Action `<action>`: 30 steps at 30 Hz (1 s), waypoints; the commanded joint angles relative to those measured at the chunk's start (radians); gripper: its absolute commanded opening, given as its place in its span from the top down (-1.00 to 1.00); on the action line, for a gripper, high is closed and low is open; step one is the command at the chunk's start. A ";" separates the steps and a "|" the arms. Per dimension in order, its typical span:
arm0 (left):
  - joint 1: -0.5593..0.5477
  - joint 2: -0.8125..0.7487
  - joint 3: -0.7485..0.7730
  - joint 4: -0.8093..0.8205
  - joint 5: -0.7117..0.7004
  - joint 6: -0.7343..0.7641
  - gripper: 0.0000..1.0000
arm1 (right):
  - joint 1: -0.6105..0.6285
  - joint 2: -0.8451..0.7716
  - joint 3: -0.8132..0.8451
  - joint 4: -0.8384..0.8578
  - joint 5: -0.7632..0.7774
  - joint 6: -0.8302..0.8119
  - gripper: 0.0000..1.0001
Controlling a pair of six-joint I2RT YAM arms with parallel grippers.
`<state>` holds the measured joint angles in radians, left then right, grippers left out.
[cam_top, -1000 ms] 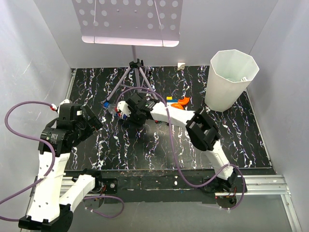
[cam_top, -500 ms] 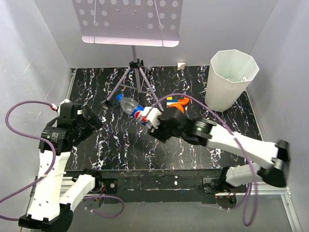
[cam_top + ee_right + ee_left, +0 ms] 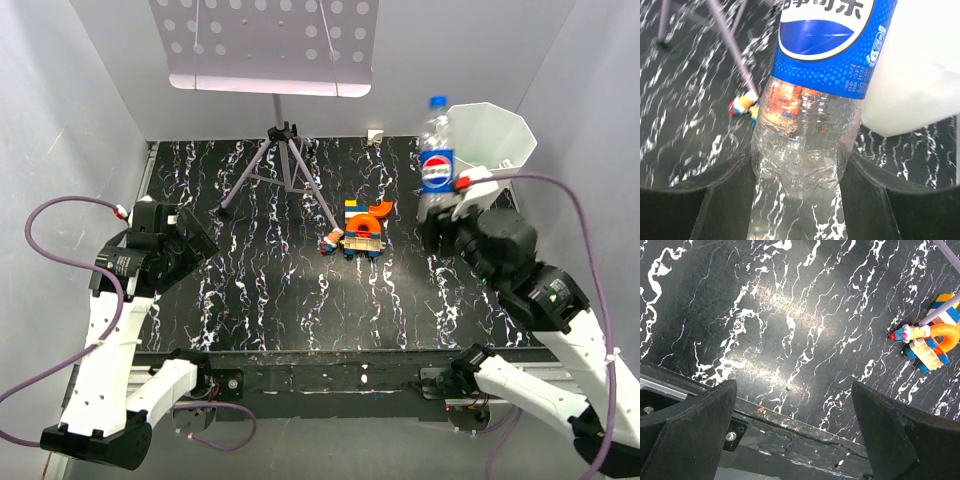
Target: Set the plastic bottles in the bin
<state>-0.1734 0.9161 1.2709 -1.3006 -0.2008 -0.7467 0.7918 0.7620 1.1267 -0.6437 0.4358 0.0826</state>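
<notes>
Worktop (image 3: 250, 300): black, veined throughout with white marbling. Pepsi bottle (image 3: 437, 170): clear body, blue cap, blue label with a red, white and blue roundel (black lettering legible in the right wrist view). Bin (image 3: 510, 150): translucent white, unpatterned. Toy blocks (image 3: 362, 228): orange, blue and yellow. Left pincer (image 3: 792, 432) and right pincer (image 3: 800, 200): black fingers. Arms (image 3: 105, 345): white shells, black joints. Cables (image 3: 70, 200): purple.

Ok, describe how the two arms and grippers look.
The left arm and right arm have white links with black joints. A loose purple cable loops along each. The left gripper and right gripper have broad matte-black tapered fingers.
</notes>
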 commanded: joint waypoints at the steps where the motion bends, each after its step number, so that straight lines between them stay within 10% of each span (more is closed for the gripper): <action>1: -0.001 -0.019 0.007 0.011 0.020 0.012 -0.99 | -0.269 0.095 0.177 0.016 -0.184 0.066 0.00; 12: -0.001 -0.060 0.015 -0.034 -0.011 0.012 -0.99 | -0.743 0.410 0.481 0.013 -0.623 0.186 -0.06; 24: -0.001 -0.063 -0.013 -0.008 0.014 0.021 -0.99 | -0.818 0.615 0.573 0.026 -0.468 0.106 -0.13; 30: 0.000 -0.068 -0.033 0.000 0.018 0.026 -0.99 | -0.819 0.651 0.496 0.127 -0.290 0.051 -0.62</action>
<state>-0.1734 0.8600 1.2503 -1.3121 -0.1917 -0.7372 -0.0242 1.4178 1.6463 -0.6353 0.0071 0.1936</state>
